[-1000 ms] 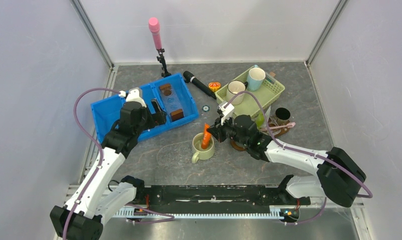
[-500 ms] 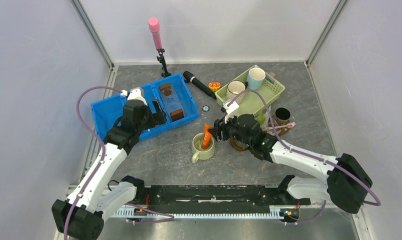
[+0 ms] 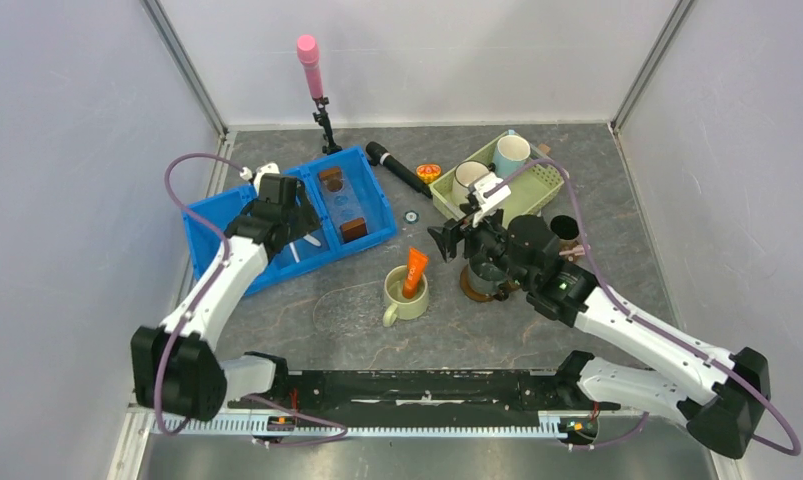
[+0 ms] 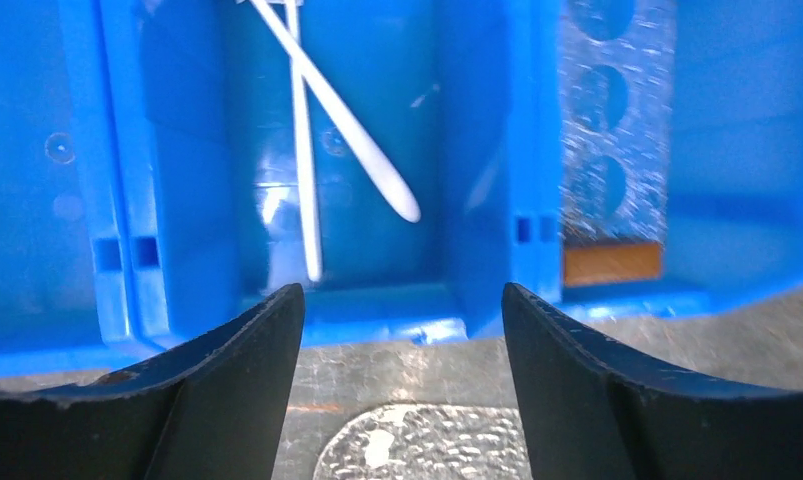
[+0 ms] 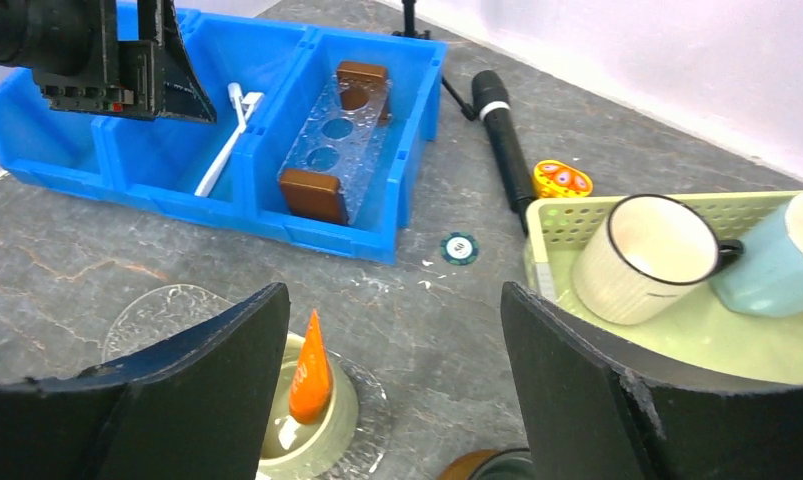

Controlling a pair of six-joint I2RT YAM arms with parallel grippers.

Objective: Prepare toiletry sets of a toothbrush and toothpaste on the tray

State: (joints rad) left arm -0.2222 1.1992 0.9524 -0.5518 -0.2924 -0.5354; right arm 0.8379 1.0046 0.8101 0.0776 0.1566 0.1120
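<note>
Right tool [image 5: 390, 290] spread and backed off, orange tube [image 3: 414, 272] left in mug [image 3: 402, 310]; spread left tool [image 4: 402, 290] over white toothbrushes [image 4: 385, 183], likely next.

Grey marbled tabletop [image 3: 617, 200] enclosed by pale walls [image 3: 427, 50].

Soft, even light from above is seen in the top view, so only faint shadows are thrown on the grey table [image 3: 457, 340]. In the left wrist view glare is picked up on the glossy floor of the blue bin [image 4: 377, 250], and the 2 white toothbrushes [image 4: 362, 150] are rendered soft. The dark fingers [image 4: 227, 400] of the left gripper [image 4: 402, 295] are clearer. The right wrist view is kept sharper.
</note>
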